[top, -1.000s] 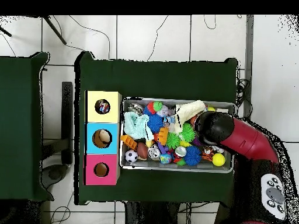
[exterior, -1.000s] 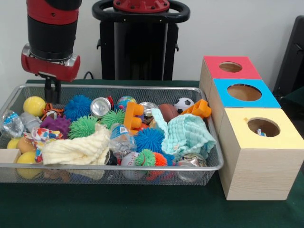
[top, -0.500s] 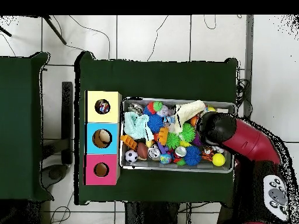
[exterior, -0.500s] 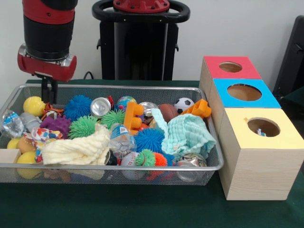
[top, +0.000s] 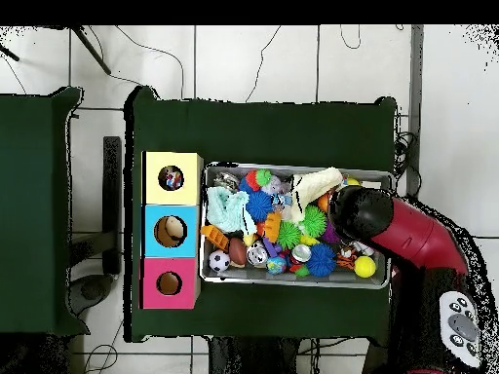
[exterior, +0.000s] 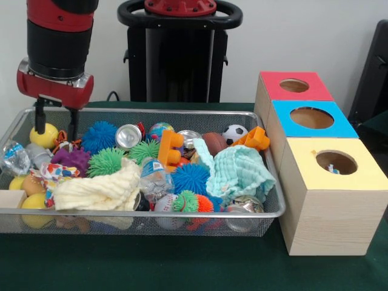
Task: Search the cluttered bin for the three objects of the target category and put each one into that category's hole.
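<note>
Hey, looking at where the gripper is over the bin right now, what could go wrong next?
1. The open gripper hangs at the bin's crowded end, one finger in front of the yellow ball. Closing there may push the round ball away rather than grip it.
2. The purple spiky toy and orange item lie right beside it, so a finger might snag one on the way down.

A silvery wire-mesh bin (exterior: 182, 213) is sitting on matt dark green cloth (exterior: 182, 267). Pale bare wood is showing on the boxes' (exterior: 327, 218) sides, under flat painted tops. Soft waffle-textured cloths (exterior: 239, 173), rubbery spiky balls (exterior: 191, 177), a shiny metal can (exterior: 128, 136) and glossy plastic blocks (exterior: 170, 148) are filling the bin.
</note>
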{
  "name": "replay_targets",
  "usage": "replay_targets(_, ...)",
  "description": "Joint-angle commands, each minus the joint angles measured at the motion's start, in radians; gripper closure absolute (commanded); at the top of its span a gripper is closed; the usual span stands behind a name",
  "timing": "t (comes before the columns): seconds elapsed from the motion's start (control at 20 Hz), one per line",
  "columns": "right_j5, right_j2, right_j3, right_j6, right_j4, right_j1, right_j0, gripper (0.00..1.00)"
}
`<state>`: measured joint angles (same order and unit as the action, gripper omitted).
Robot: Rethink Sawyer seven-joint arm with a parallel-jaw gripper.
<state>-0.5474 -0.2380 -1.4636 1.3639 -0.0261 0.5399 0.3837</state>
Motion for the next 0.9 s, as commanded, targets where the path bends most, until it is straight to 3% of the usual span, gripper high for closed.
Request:
replay_targets(0.05,0.044,0.113,-0.092,0.05,0.067,-0.041,0.022,0.0)
replay_targets(0.55,0.021,0.096,-0.085,0.068,0.06,-0.055,0.014,0.0)
replay_targets(0.9,0.067,0.109,-0.106,0.06,0.067,-0.062,0.035,0.0)
